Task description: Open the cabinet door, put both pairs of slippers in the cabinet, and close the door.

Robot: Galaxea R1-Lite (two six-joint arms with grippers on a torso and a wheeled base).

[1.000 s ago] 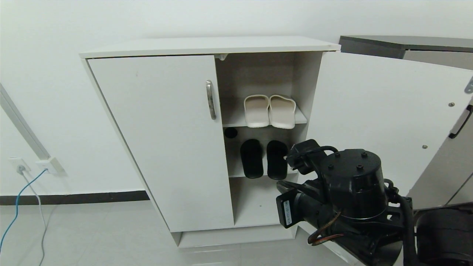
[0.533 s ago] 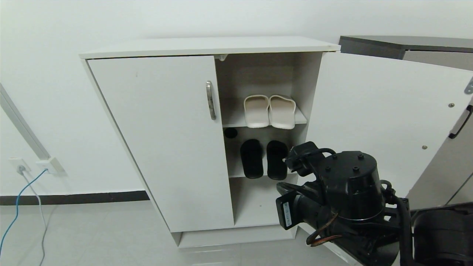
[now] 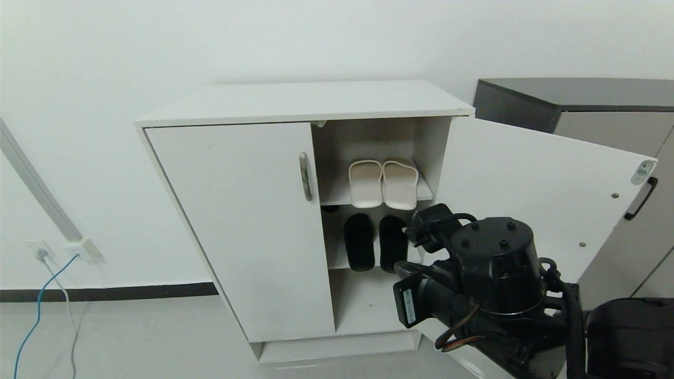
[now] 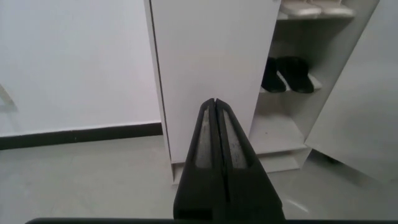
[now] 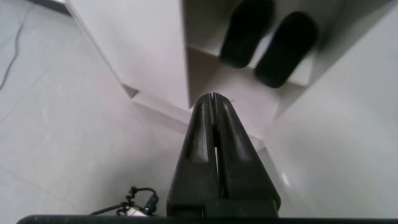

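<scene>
Since half a second ago my whole head picture has shifted. The cabinet (image 3: pixel 295 102) sits lower in it with more of its top showing, so that is the camera, not the furniture. The slippers lie as before, and the right arm (image 3: pixel 495 273) holds about the same spot before the swung-out right door (image 3: pixel 526 195).

I count two pairs, four slippers in all, both inside the cabinet. The pale slippers (image 3: pixel 383 183) lie side by side on the upper shelf, and the black slippers (image 3: pixel 375 241) lie side by side on the shelf below. Of the two doors, the left door (image 3: pixel 237 221) is closed, with its metal handle (image 3: pixel 305 176) at the inner edge.

The left wrist view gives me the left gripper (image 4: pixel 214 102) low before the closed door, its fingers (image 4: pixel 202 137) pressed together on nothing. The right wrist view gives the right gripper (image 5: pixel 213 96) over the floor near the black pair. Its fingers (image 5: pixel 200 134) meet at the tips, and a thin slit seems to run lower between them, though I can't be sure. The head view adds a grey unit (image 3: pixel 568 100) beside the cabinet and a wall socket (image 3: pixel 39 246) with two cables (image 3: pixel 39 310).
</scene>
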